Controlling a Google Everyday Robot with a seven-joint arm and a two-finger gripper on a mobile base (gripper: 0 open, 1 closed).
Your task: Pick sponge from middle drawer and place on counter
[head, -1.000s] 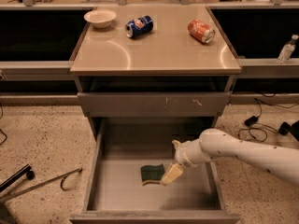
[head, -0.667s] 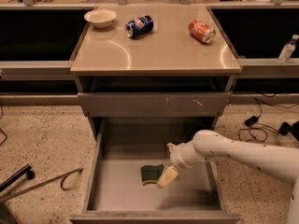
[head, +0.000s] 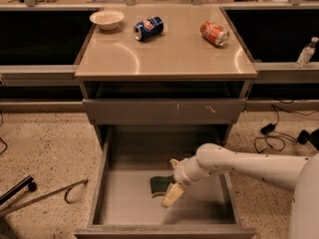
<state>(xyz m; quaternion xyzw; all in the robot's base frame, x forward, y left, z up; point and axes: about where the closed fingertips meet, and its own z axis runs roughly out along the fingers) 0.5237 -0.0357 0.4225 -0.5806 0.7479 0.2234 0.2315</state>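
Observation:
The middle drawer (head: pixel 119 203) is pulled out wide, a grey tray with a flat bottom. The sponge (head: pixel 159 184) lies on its floor near the middle, dark green face up. My gripper (head: pixel 172 179) reaches in from the right on a white arm, low inside the drawer at the sponge's right end. Its fingers are open: one cream finger (head: pixel 172 195) is on the near side of the sponge, the other on the far side. The sponge rests on the drawer floor. The glossy beige counter (head: pixel 169 54) tops the cabinet above.
On the counter stand a white bowl (head: pixel 106 19) at the back left, a blue can (head: pixel 148 28) on its side and a red can (head: pixel 214 33) on its side. A shut drawer front (head: pixel 164 111) sits above the open drawer. Cables lie on the floor at both sides.
My gripper has moved left and a little lower in the drawer, closing in on the sponge until its fingers straddle the right end. The sponge has not moved.

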